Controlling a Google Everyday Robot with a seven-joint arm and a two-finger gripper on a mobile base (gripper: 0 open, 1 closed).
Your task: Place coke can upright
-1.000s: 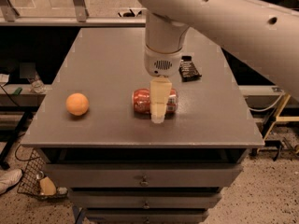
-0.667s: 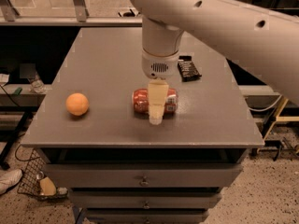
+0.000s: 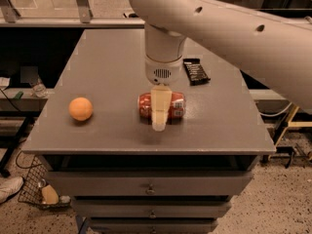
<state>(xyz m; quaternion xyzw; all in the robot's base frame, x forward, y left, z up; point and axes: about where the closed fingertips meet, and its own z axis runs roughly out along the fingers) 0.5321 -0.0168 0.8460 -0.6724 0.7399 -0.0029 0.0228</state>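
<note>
The red coke can (image 3: 178, 106) lies on its side near the middle of the grey table (image 3: 112, 67), its long axis running left to right. My gripper (image 3: 160, 109) comes straight down over the can and straddles it. The near finger (image 3: 160, 113) stands in front of the can with its tip at the table, a little clear of the can's front. The far finger is hidden behind the can. The jaws look open around the can, which rests on the table.
A round orange fruit (image 3: 80, 108) sits at the table's left front. A flat black packet (image 3: 196, 71) lies behind and right of the can. The table's front edge is close below the gripper. Drawers are beneath; a wire basket (image 3: 41, 193) sits on the floor at left.
My arm has shifted slightly left and lowered over the can. The can, the orange and the packet have not moved.
</note>
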